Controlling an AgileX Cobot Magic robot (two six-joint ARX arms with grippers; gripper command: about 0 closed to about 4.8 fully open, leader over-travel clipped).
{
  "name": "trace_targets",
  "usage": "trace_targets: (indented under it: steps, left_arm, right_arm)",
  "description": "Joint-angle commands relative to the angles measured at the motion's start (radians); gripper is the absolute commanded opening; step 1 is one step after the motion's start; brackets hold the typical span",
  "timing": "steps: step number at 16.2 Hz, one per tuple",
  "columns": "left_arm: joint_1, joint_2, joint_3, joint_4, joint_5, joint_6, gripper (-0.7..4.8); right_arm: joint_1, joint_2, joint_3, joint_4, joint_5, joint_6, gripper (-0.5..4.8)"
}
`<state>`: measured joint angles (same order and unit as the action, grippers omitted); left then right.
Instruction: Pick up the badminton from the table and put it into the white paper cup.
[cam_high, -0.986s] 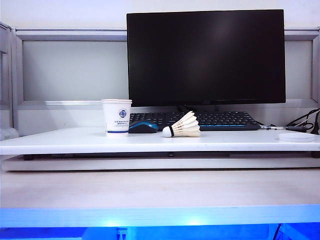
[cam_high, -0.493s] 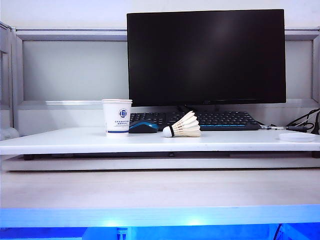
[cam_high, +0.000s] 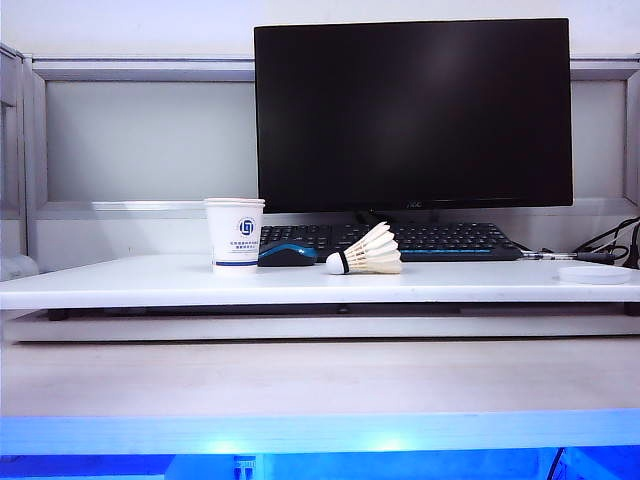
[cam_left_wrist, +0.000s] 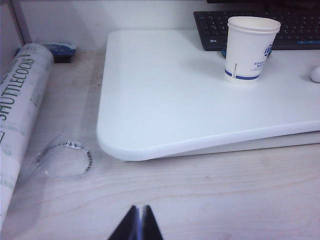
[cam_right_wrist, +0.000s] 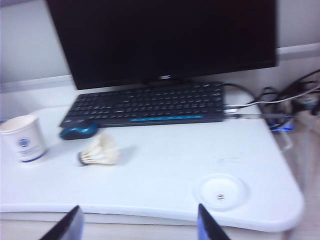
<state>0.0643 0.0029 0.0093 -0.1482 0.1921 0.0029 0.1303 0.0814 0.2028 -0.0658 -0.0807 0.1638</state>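
White worktop (cam_high: 150, 285) is filling most of what I am watching, with a dark monitor (cam_high: 412, 112) and keyboard (cam_high: 440, 238) sitting behind it. Taking the white paper cup (cam_high: 234, 234) as my landmark: it is standing upright near the keyboard's left end, a black-and-blue mouse (cam_high: 287, 254) is lying just beside it on its right, and the badminton (cam_high: 365, 256) is resting on its side beyond the mouse, apart from the cup, cork tip pointing toward the cup.

I am seeing neither arm in the exterior view. In its wrist view the left gripper (cam_left_wrist: 140, 225) is showing 2 fingertips pressed together, hanging low over the wooden surface in front of the worktop, well away from the cup. The right gripper (cam_right_wrist: 137, 225) is standing with fingers spread wide and holding nothing, hovering off the worktop's front edge, the badminton ahead of it and the cup further off to that side.

Risks, as I am judging them: the feather skirt is light and flared, so a pinch there may crush it or let it slip; nudging the rounded cork could roll it toward the mouse. The cup looks light and may tip if bumped during the drop.

The badminton is showing white feathers, a dark band and a white cork.
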Motion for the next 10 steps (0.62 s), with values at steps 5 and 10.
trace_targets:
  steps: [5, 10]
  left_arm:
    - [0.000, 0.001, 0.001, -0.007, 0.179, -0.003, 0.21]
    - [0.000, 0.001, 0.001, -0.007, 0.179, -0.003, 0.21]
  right_arm:
    - [0.001, 0.811, 0.377, 0.297, -0.277, 0.073, 4.01]
    - [0.005, 1.234, 0.598, 0.340, -0.445, 0.151, 4.32]
